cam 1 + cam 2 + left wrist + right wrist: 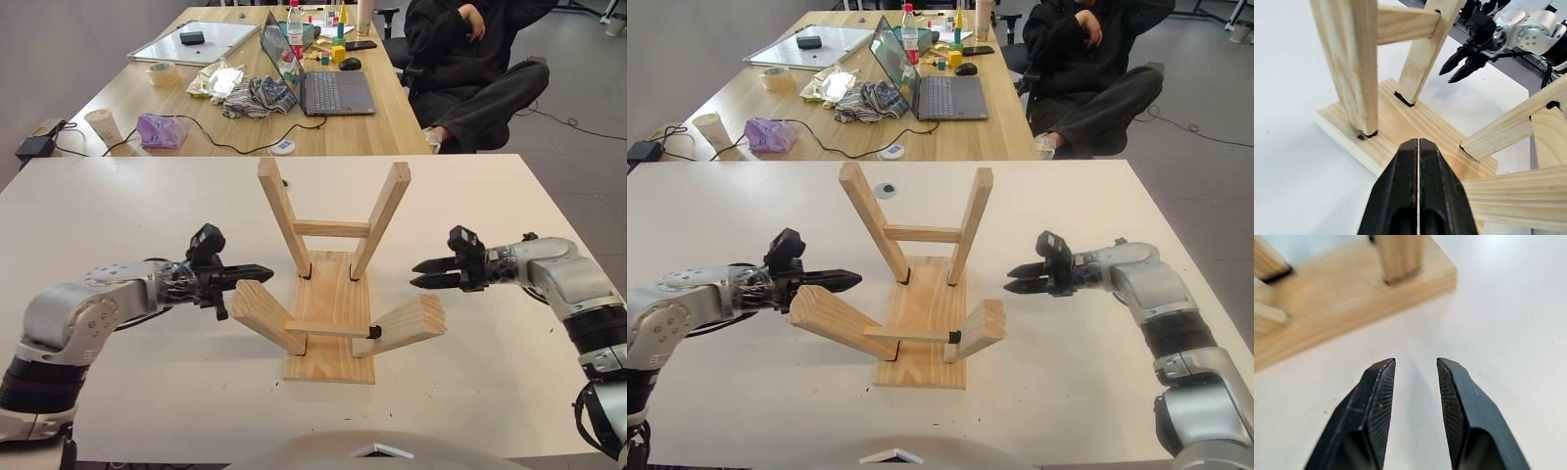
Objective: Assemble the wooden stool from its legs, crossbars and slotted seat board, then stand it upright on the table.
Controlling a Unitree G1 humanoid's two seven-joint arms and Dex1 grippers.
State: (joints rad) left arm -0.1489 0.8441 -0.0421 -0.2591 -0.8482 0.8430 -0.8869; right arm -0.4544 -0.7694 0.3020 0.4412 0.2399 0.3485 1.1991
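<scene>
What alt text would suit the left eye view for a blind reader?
An assembled wooden stool rests upside down on a white table, its legs splaying upward. The left gripper, shut, and the right gripper, open, flank it.

Left pincer (263,269) closed, right pincer (419,273) parted, both level.

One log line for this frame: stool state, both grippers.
stool: assembled, upside down, seat board on table | left gripper: shut, empty, by near-left leg | right gripper: open, empty, right of stool | todo: stand upright
</scene>
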